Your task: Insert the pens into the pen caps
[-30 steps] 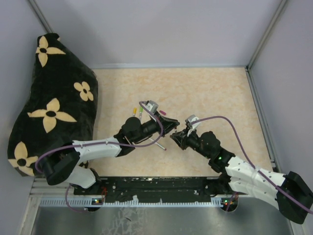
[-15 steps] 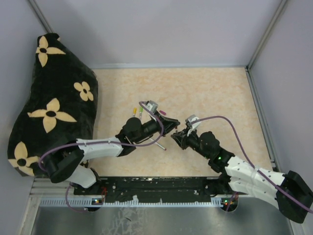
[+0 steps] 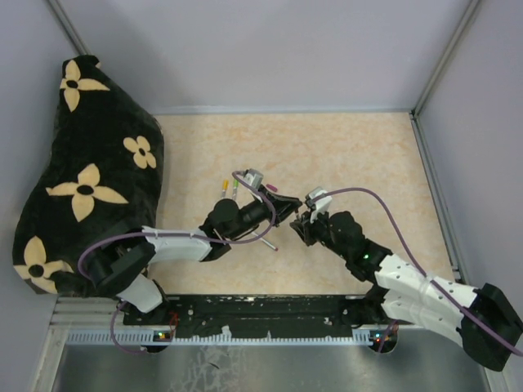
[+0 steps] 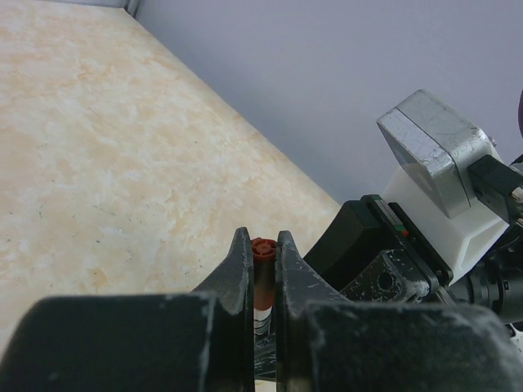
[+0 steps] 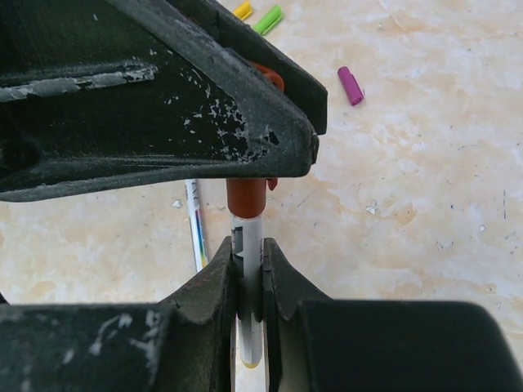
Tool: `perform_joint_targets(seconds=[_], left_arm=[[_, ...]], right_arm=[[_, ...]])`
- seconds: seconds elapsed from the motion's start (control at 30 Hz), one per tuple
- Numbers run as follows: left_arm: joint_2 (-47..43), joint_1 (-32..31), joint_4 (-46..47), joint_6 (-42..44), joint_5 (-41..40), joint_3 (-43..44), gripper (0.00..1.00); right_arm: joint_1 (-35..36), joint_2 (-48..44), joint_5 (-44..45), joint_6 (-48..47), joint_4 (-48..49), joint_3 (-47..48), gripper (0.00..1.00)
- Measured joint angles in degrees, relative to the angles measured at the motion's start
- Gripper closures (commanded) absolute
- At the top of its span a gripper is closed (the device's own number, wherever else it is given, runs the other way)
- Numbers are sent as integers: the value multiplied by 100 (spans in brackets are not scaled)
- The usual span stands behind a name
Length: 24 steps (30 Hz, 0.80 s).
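A: Two grippers meet mid-table. Left edge is taken by a black flowered bag (image 3: 86, 167); open tabletop (image 3: 351, 155) behind and to the right, up to the walls.

B: Left gripper (image 4: 263, 255)?

A: Fingers pinch the dark red cap (image 4: 262, 249). Right gripper (image 5: 249, 273) pinches a white pen (image 5: 248, 282), its top end inside that cap.

B: Loose parts?

A: Yellow cap (image 5: 242, 10), green cap (image 5: 267, 19), magenta cap (image 5: 350, 85) lie on the table behind the grippers. Another pen (image 5: 194, 222) lies just left of the right fingers.
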Motion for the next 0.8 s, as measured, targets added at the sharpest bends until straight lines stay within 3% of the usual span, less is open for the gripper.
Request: perform_joint_targets(seconds=[0.53, 0.8], left_arm=[[227, -133, 551, -203, -402, -131, 100], [-116, -208, -236, 11, -697, 136, 100]], right_arm=[[-236, 0, -319, -199, -424, 208, 100], [-297, 0, -444, -177, -442, 284, 100]])
